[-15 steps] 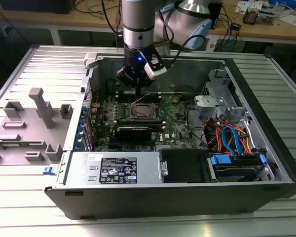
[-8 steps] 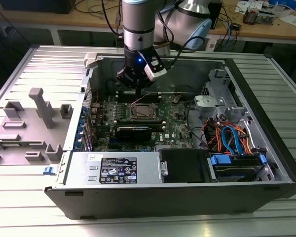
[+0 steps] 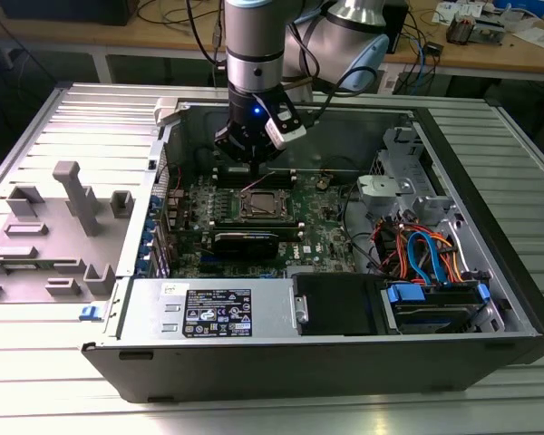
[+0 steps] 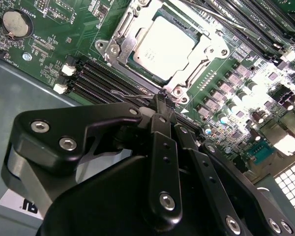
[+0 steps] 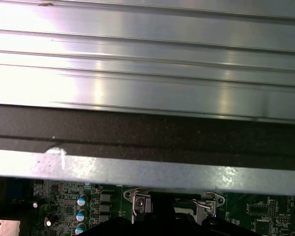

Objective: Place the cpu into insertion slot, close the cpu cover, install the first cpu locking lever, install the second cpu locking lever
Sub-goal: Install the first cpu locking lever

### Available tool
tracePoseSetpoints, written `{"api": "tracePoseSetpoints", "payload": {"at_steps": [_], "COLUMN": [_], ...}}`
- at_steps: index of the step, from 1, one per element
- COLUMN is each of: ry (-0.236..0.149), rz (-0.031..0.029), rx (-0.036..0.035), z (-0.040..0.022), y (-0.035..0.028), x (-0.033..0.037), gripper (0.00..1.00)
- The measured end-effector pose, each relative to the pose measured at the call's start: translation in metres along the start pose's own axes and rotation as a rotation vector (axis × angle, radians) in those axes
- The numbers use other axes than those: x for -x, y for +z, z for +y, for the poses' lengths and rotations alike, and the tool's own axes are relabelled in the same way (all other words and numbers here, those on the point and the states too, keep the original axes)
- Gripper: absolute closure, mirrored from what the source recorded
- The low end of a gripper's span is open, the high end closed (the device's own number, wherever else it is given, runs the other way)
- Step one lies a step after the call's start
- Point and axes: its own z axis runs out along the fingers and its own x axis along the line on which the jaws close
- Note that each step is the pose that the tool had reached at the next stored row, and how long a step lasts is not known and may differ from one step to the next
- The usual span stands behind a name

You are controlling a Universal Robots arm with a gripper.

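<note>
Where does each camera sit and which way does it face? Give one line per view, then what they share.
Exterior view: off the arm, above the open computer case, looking down at the circuit board; the arm and end effector show.
Second wrist view: on the arm, looking past the end effector at the chip lying in its socket.
First wrist view: on the arm, facing ribbed metal, the socket low.
Shared: the socket.

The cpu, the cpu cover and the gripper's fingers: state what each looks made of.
The cpu: its top looks like pale, matte silver metal, glaring softly under the light.
The cpu cover: apparently thin stamped steel, bright and reflective at its edges.
The gripper fingers: black, semi-gloss, with silver screws; coated metal or hard plastic, unclear which.
</note>
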Motion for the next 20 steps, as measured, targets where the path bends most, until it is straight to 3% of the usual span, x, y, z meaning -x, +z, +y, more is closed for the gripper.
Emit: {"api": "tracePoseSetpoints", "payload": {"at_steps": [12, 20], "ry": [0.000, 0.000], "rz": [-0.0001, -0.0010], "rx": [0.0012, 0.0130], "z": [0.0064, 0.0061], "y": [0.0071, 0.0101], "x": [0.0039, 0.0086], "gripper": [0.89, 0.89]}}
